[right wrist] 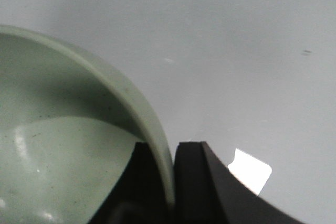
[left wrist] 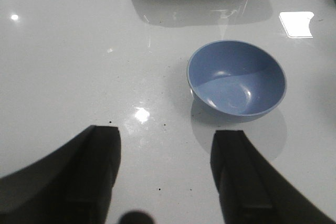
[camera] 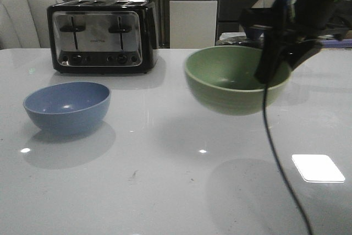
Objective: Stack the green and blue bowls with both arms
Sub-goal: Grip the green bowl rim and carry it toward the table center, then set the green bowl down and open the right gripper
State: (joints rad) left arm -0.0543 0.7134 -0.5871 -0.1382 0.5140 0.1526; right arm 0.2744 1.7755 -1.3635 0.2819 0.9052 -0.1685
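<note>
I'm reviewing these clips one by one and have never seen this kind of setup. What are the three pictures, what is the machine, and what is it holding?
This is a two-armed robot at a white table. The front view looks forward over the table, the way the robot faces. The other two pictures come from small cameras on each arm's wrist, so the dark shapes at their lower edge are the gripper fingers.

In the front view the right gripper holds the green bowl lifted above the table; its shadow lies below it. The right wrist view shows the fingers pinching the bowl's rim, one inside and one outside.

The blue bowl sits empty on the table to the left. In the left wrist view the left gripper is open and holds nothing, with the blue bowl ahead of it. A toaster stands at the back.
</note>
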